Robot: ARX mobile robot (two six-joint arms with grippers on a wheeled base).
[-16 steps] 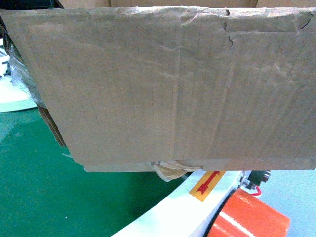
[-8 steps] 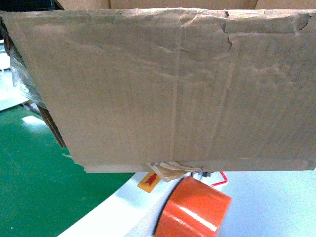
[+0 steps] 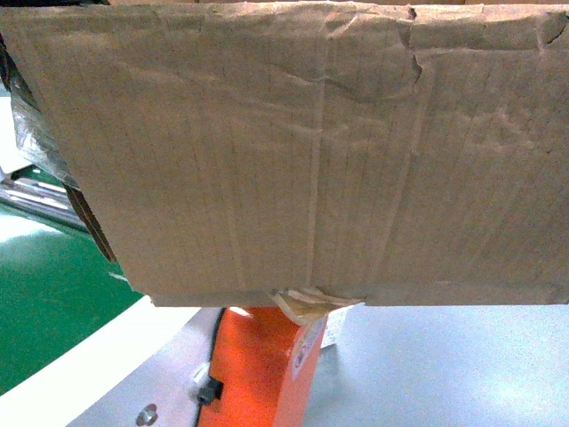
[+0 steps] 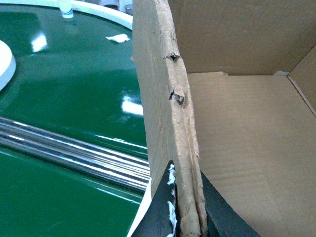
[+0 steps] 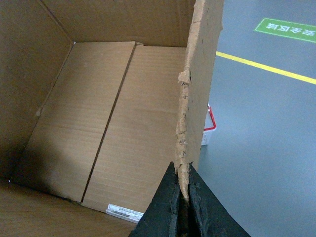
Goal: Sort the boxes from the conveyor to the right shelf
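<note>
A large brown cardboard box (image 3: 311,160) with torn top edges and peeling tape on its bottom seam fills the head view, held up off the ground. My left gripper (image 4: 190,217) is shut on the box's left wall (image 4: 163,98). On the opposite wall (image 5: 200,84), my right gripper (image 5: 183,197) is shut too. The box interior (image 5: 123,113) holds only a small white label strip (image 5: 123,212). The dark-green conveyor (image 3: 44,302) with its white rim (image 3: 107,356) lies low on the left, also in the left wrist view (image 4: 64,98). The shelf is out of view.
Shiny steel bars (image 4: 74,153) cross the belt beside the box's left wall. An orange machine part (image 3: 258,365) stands under the box's front edge. Grey floor (image 5: 266,148) with a yellow line (image 5: 266,66) and a green marking (image 5: 286,27) lies to the right.
The scene under the box has slid left: less green belt shows, and the orange part moved from lower right to bottom middle. Both grippers keep their hold on the box.
</note>
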